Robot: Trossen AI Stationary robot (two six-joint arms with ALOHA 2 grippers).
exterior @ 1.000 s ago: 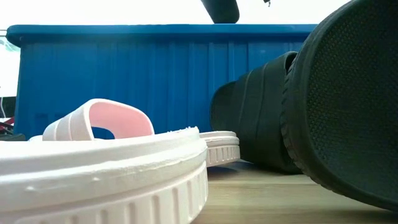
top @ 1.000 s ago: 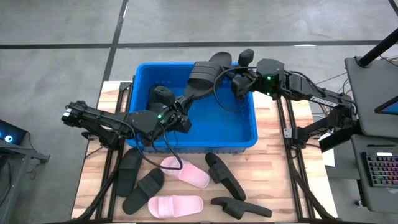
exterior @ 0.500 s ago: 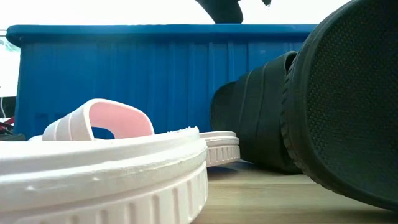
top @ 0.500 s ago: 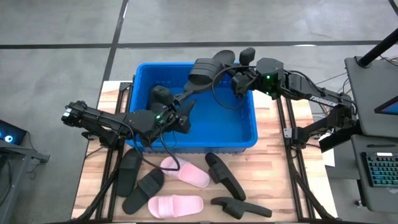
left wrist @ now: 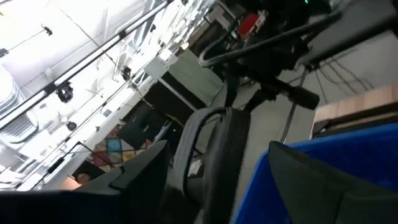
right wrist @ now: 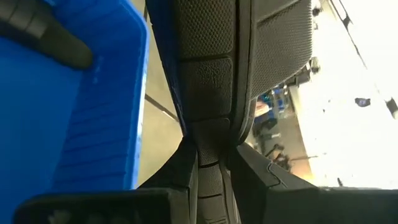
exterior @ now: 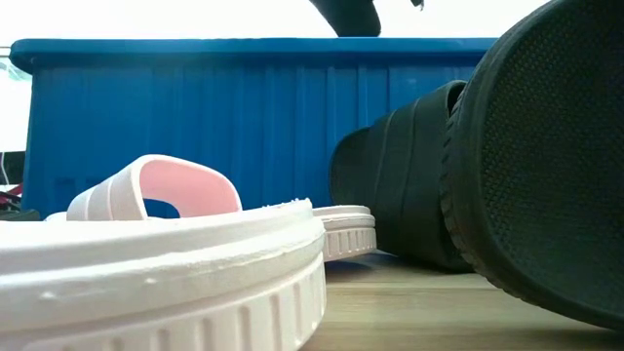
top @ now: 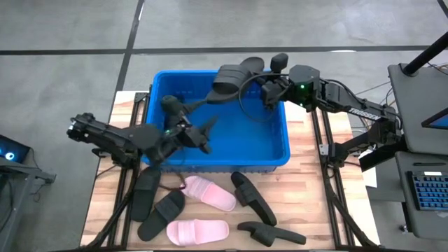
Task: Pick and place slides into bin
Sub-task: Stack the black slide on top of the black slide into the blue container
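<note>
One black slide [top: 236, 75] hangs over the far rim of the bin [top: 280, 150], clamped at one end by the right gripper [top: 266, 88], and the coming move turns on where that slide sits relative to the tub's opening. In the high view its long axis runs roughly along the far wall, from the gripper toward the robot's left, with much of its length above or just outside the rim rather than well over the blue floor. The right wrist view shows the textured sole pinched between that arm's own fingers [right wrist: 186, 165], so the jaws are clenched on the slide. My judgement is that it should come a little nearer the middle of the tub before it is let go, otherwise it could catch on the rim and tip outward. The left gripper [top: 204, 132] reaches into the bin from the left side, its fingers spread and holding nothing; it is farther from the held slide than the right one. The blue floor appears bare apart from that arm, so no slide seems to lie inside. Six more slides [top: 203, 203] lie on the wooden table [top: 308, 203] in front of the tub, four black and two pale pink, with the left arm nearer most of them.
</note>
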